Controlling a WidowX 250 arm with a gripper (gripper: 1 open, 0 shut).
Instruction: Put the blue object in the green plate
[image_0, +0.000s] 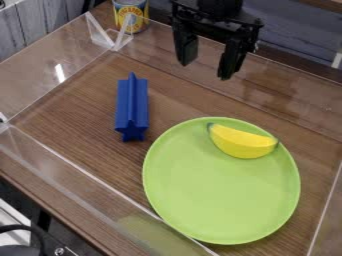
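Observation:
The blue object is a dark-blue ridged bar lying flat on the wooden table, left of centre, its length running away from the camera. The green plate is a large lime-green round plate at the front right, its rim just right of the bar's near end. A yellow banana-like wedge lies in the plate's far part. My gripper hangs at the back centre, above the table, fingers pointing down and spread apart, empty. It is behind and to the right of the bar and touches nothing.
Clear plastic walls fence the table on the left, front and right. A yellow can stands at the back left beyond the wall. Bare wood lies between the gripper and the bar.

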